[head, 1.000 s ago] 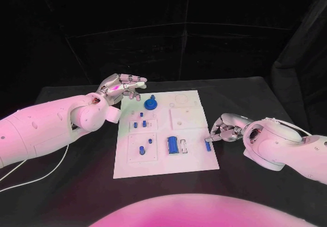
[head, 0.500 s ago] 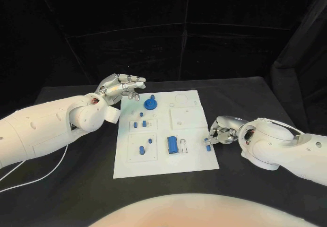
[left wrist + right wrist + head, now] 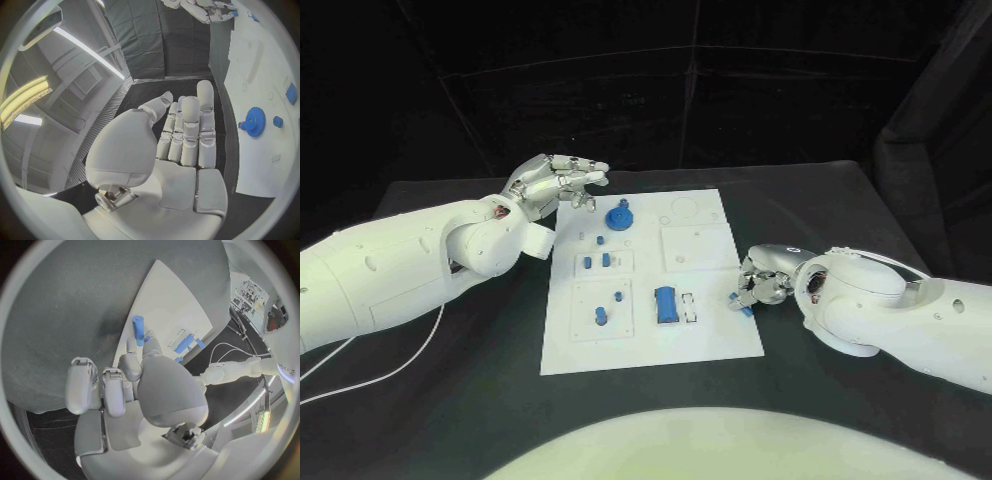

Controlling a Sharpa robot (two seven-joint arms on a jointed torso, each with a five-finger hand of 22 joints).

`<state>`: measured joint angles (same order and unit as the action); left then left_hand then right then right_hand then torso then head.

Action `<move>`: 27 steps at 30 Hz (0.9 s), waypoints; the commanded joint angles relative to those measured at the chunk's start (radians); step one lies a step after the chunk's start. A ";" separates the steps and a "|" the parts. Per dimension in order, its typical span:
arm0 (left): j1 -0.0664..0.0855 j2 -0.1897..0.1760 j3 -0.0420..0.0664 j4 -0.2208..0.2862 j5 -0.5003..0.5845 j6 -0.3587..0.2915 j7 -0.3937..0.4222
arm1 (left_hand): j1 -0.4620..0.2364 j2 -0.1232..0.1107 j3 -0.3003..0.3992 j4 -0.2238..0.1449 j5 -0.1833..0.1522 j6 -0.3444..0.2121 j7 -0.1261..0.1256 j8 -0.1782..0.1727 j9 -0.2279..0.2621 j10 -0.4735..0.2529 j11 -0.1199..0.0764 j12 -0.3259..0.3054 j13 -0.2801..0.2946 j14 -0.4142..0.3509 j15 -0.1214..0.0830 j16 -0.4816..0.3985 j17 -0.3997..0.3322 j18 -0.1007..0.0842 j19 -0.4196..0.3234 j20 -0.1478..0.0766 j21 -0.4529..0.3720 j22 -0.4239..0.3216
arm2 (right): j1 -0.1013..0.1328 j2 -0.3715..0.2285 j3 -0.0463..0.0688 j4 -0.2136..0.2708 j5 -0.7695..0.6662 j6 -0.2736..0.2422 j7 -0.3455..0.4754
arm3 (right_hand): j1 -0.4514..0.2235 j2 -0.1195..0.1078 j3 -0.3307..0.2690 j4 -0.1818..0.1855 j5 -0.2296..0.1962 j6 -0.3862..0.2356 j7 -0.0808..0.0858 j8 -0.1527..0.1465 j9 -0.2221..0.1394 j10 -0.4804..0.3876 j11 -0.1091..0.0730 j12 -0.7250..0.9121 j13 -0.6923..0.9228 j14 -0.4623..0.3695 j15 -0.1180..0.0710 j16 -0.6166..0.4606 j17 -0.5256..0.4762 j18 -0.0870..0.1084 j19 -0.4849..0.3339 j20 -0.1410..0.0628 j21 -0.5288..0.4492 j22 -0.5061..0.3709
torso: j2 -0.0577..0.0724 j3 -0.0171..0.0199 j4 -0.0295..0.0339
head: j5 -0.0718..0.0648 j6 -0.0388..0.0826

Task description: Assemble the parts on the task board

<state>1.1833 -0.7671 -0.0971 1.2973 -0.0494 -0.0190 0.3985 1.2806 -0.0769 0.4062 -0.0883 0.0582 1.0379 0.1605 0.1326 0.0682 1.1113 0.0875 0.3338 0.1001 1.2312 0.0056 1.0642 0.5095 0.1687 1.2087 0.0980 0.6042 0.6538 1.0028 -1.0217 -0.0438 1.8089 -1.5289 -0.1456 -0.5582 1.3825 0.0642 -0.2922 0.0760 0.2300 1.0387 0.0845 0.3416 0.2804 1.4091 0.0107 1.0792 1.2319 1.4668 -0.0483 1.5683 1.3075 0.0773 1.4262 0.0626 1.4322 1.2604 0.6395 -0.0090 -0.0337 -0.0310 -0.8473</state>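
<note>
While the right hand (image 3: 764,280) sits at the right edge of the white board (image 3: 711,345), its thumb and a finger pinch a small blue peg (image 3: 138,330), the other fingers curled beside it; the peg's tip hangs at the board's edge. On the board, a raised square plate near the front left holds two blue pieces (image 3: 602,316), a smaller plate above it holds short blue pins (image 3: 587,263), and a blue block (image 3: 666,304) stands in a slot at the middle. Farther back, a blue gear (image 3: 619,218) stands on the board. Beyond its far left corner the left hand (image 3: 560,184) hovers, fingers straight, close together, holding nothing.
</note>
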 commanded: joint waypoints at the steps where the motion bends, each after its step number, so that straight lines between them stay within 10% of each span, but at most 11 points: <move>1: 0.001 0.000 0.001 0.001 0.004 0.012 0.008 | 0.001 0.004 -0.005 -0.002 -0.003 -0.006 0.002 0.006 0.001 -0.008 -0.001 0.007 0.001 -0.006 0.000 -0.001 -0.001 0.014 -0.001 0.008 -0.006 -0.001 | -0.010 0.008 -0.007 -0.006 -0.047 0.060 -0.015 | 0.026 0.009 0.010 -0.019 -0.015 -0.004 -0.004 -0.011 -0.005 0.000 -0.008 -0.007 -0.002 0.104 -0.006 0.002 0.263 -0.013 0.001 -0.006 -0.005 0.001 | -0.001 -0.0002 0.0005 | -0.001 0.000; 5: 0.001 -0.001 0.001 0.001 0.004 0.012 0.008 | 0.002 0.005 -0.006 -0.002 -0.003 -0.006 0.001 0.007 0.001 -0.009 -0.001 0.008 0.000 -0.007 0.000 -0.001 -0.001 0.014 -0.001 0.008 -0.006 -0.002 | -0.012 0.014 -0.007 -0.008 -0.063 0.064 -0.019 | 0.077 0.036 0.051 -0.053 -0.011 -0.007 -0.004 -0.025 -0.009 -0.006 -0.010 -0.015 -0.006 0.104 -0.008 0.002 0.263 -0.014 0.002 -0.009 -0.005 0.002 | -0.001 -0.0004 -0.0004 | 0.000 0.000; 13: 0.000 -0.001 0.001 0.001 0.004 0.012 0.008 | 0.002 0.005 -0.006 -0.002 -0.003 -0.006 0.001 0.007 0.001 -0.009 -0.001 0.008 0.000 -0.007 0.000 -0.001 -0.001 0.014 -0.001 0.008 -0.006 -0.002 | -0.013 0.007 -0.007 -0.001 0.023 -0.013 -0.009 | 0.051 0.055 0.111 -0.044 0.126 0.000 -0.005 -0.054 -0.021 -0.005 -0.011 -0.016 -0.005 0.104 -0.009 0.002 0.263 -0.015 0.005 -0.011 -0.003 0.007 | -0.002 0.0003 0.0011 | 0.001 0.002; 24: -0.001 0.000 0.001 0.000 0.004 0.014 0.008 | 0.002 0.005 -0.006 -0.002 -0.003 -0.006 0.001 0.007 0.001 -0.009 -0.001 0.008 0.000 -0.007 0.000 -0.001 -0.001 0.014 -0.001 0.008 -0.006 -0.002 | -0.012 -0.018 -0.006 0.034 0.282 -0.198 0.086 | -0.028 0.016 0.141 -0.001 0.137 0.011 -0.006 -0.070 -0.024 0.004 -0.011 -0.008 0.001 0.103 -0.010 0.001 0.261 -0.016 0.010 -0.011 0.001 0.016 | -0.001 -0.0005 0.0013 | 0.004 0.004; 27: -0.001 0.000 0.001 0.000 0.004 0.015 0.008 | 0.003 0.005 -0.007 -0.002 -0.003 -0.006 0.001 0.008 0.001 -0.009 -0.001 0.008 0.000 -0.008 0.000 -0.002 -0.003 0.014 -0.001 0.008 -0.007 -0.002 | -0.012 -0.019 -0.006 0.046 0.349 -0.236 0.112 | -0.048 -0.001 0.148 0.012 0.201 0.016 -0.006 -0.075 -0.023 0.006 -0.011 -0.004 0.005 0.104 -0.011 0.002 0.263 -0.016 0.011 -0.014 0.002 0.017 | 0.000 -0.0013 0.0021 | 0.005 0.004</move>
<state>1.1815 -0.7673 -0.0973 1.2962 -0.0494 -0.0171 0.3985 1.2806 -0.0769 0.4033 -0.0912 0.0582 1.0379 0.1606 0.1362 0.0682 1.1113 0.0875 0.3380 0.1001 1.2312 0.0056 1.0642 0.5073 0.1688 1.2087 0.0980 0.6042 0.6530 0.9890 -1.0405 -0.0511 1.8475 -1.3139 -0.2933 -0.5032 1.3466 0.0713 -0.1455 0.0850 0.4160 1.0516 0.0730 0.2738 0.2599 1.4116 -0.0061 1.0724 1.2342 1.4647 -0.0581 1.5683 1.3074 0.0773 1.4370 0.0518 1.4323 1.2766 0.6382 -0.0096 -0.0330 -0.0265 -0.8428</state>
